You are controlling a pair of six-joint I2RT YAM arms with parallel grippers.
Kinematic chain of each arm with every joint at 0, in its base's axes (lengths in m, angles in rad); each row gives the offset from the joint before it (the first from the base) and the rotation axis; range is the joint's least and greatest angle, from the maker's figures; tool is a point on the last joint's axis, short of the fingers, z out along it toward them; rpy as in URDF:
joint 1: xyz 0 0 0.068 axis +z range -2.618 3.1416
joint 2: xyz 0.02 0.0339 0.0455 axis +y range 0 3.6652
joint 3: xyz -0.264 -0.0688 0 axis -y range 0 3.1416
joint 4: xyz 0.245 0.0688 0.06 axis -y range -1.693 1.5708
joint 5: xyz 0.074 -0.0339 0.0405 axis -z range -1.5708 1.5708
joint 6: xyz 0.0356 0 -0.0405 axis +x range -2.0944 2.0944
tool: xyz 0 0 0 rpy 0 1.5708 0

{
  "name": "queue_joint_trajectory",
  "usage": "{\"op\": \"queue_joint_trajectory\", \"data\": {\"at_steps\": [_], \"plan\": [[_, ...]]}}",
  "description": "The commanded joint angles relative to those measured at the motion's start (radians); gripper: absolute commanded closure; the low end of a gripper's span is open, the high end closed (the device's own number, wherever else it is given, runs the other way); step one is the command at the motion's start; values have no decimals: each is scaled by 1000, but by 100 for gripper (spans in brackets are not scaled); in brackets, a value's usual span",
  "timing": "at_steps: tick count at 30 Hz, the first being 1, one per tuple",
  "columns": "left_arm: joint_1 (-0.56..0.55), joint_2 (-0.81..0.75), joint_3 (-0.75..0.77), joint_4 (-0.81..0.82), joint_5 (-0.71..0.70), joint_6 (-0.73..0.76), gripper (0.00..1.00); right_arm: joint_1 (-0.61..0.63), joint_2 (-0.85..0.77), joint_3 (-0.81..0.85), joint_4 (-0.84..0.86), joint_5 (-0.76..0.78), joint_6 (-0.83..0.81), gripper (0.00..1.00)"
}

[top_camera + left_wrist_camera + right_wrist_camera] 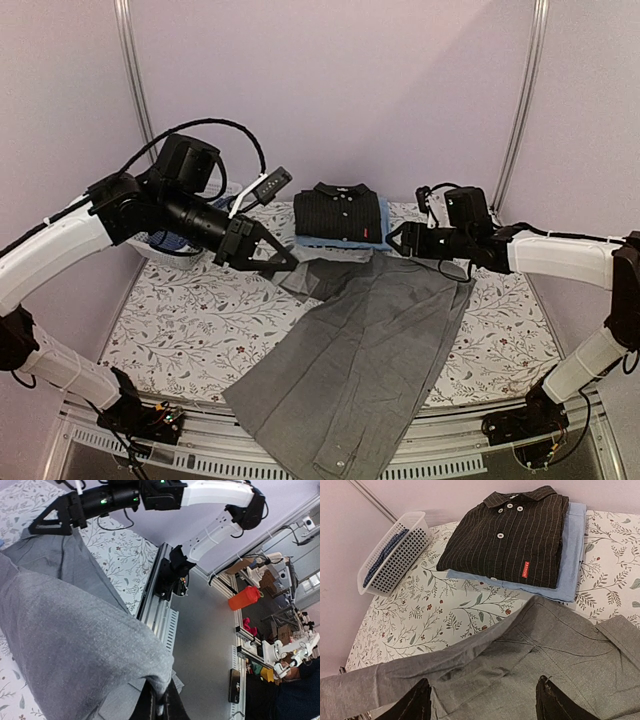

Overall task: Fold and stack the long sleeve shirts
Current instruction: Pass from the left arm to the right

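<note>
Above the grey shirt (pixel 370 340), right gripper (pixel 482 700) hangs open while left gripper (pixel 270 255) pinches its sleeve (pixel 292 272), probably for folding inward.

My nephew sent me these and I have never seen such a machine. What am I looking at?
Two robot arms are bolted to the near edge of a table with a flowered cloth. One picture looks down from above and behind them; the other two come from a camera on each wrist. A grey shirt lies spread out, hanging over the near edge. Behind it a folded black shirt rests on a folded light blue shirt, a white basket to their left. The left tool is pinched shut on the grey shirt; the right tool stands open over it, empty.
</note>
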Motion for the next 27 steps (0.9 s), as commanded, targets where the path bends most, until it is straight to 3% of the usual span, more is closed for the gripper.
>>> {"op": "queue_joint_trajectory", "data": {"at_steps": [1,3,6,10,19,23,27], "plan": [[-61,26,82,37,70,23,100,4,-43,-13,4,29,-2,30],[-67,39,93,52,63,18,100,4,-55,-19,-9,32,1,30],[-65,79,99,64,-91,-5,100,4,-81,-48,3,-5,17,29],[-43,184,121,69,-143,-32,100,4,-147,-103,18,-30,27,29],[80,358,142,219,-34,-208,100,75,-310,-171,82,-154,-10,29],[94,394,154,268,4,-276,100,165,-301,-132,94,-204,-31,28],[106,411,137,347,64,-365,100,275,-227,-73,86,-149,-69,25]]}}
